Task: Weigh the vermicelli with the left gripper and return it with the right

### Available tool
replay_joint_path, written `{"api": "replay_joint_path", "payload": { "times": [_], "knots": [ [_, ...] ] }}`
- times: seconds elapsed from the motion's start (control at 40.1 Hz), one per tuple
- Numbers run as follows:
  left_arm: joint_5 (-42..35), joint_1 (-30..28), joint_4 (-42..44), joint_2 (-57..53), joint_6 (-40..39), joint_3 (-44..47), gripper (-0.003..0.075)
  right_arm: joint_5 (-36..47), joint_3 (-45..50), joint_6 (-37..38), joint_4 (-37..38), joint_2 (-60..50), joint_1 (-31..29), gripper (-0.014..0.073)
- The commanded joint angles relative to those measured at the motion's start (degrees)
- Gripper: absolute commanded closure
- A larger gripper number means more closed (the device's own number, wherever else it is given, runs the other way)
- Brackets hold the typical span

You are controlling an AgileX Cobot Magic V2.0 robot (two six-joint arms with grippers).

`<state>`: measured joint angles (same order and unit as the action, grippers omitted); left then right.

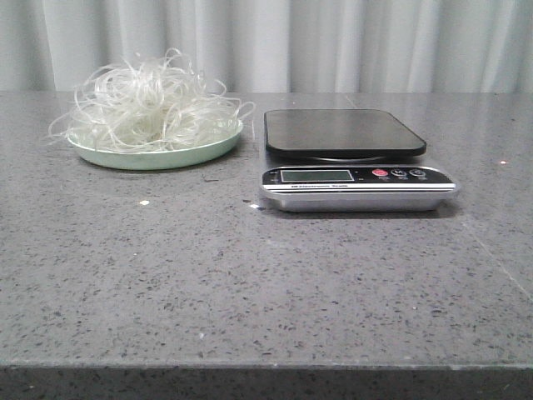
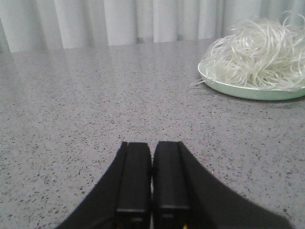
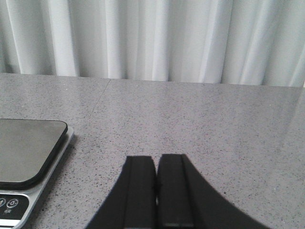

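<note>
The vermicelli (image 1: 150,104), a fluffy whitish tangle, lies heaped on a pale green round plate (image 1: 158,155) at the back left of the table. It also shows in the left wrist view (image 2: 259,52), on the plate (image 2: 248,90). A digital scale (image 1: 346,133) with a dark platform stands to the right of the plate; its corner shows in the right wrist view (image 3: 28,152). My left gripper (image 2: 152,145) is shut and empty, low over bare table, well short of the plate. My right gripper (image 3: 156,160) is shut and empty, beside the scale. Neither gripper shows in the front view.
The grey speckled table (image 1: 250,283) ends at a front edge near the bottom of the front view. White curtains (image 1: 333,42) hang behind the table. A small pale crumb (image 1: 144,202) lies on the table in front of the plate.
</note>
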<state>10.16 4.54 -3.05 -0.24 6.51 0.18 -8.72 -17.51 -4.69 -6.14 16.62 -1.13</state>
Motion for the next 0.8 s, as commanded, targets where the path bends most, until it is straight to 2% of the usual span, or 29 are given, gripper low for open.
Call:
{"api": "replay_joint_path", "payload": {
  "times": [0.0,0.772],
  "knots": [
    [-4.48,-0.17,-0.52,-1.26,-0.73,0.32,0.0584,4.62,-1.55,-0.18,-0.14,0.36,-0.29,0.0442],
    [-4.48,-0.17,-0.52,-1.26,-0.73,0.32,0.0584,4.54,-0.39,-0.18,-0.09,0.15,0.25,0.0442]
  ]
}}
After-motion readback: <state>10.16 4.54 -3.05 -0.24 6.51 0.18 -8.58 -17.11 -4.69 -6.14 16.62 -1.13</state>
